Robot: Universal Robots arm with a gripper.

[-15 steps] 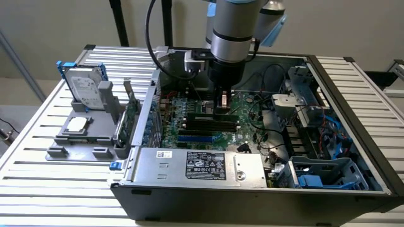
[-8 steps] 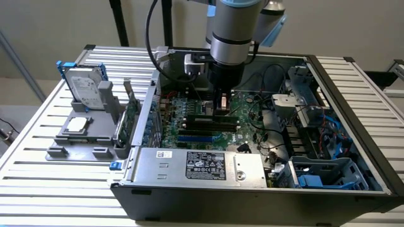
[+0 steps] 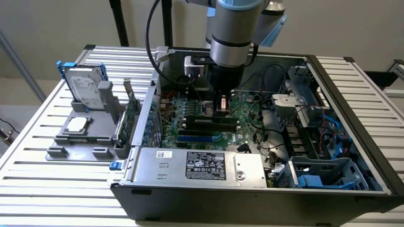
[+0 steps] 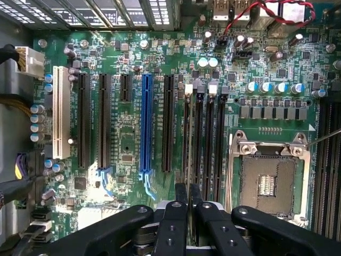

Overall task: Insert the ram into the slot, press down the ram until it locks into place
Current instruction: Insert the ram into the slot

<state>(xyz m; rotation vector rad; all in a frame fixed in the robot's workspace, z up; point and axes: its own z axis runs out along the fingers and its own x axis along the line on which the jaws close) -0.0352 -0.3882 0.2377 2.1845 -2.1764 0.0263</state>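
Gripper [image 4: 187, 188] status: the two black, bolted fingers [image 4: 180, 208] are drawn together, with only a thin dark seam between them. In the exterior view you see the gripper [image 3: 221, 109] reaching straight down from the silver-and-grey arm [image 3: 232, 33] into the open, dark metal computer case [image 3: 252, 203]. Its tips are at the motherboard.

In the wrist view the tips sit in line with the memory slot [image 4: 187, 136], a long, narrow black plastic socket. It is the first of four parallel sockets, each with a small end clip. The four lie between the glossy blue slot [image 4: 145, 125] and the square metal CPU socket [image 4: 268, 178] on the green motherboard [image 4: 125, 146].

You cannot tell whether the ram stands in that socket. Only a thin pale line runs along it, and the fingers cover one end. In the exterior view the gripper hides the contact point, and the sockets [image 3: 208, 122] read only as dark bars.

The gripper body is cut off at the edge of the wrist view. Outside the case, a hard drive [image 3: 86, 90] stands on a grey moulded tray [image 3: 75, 137].
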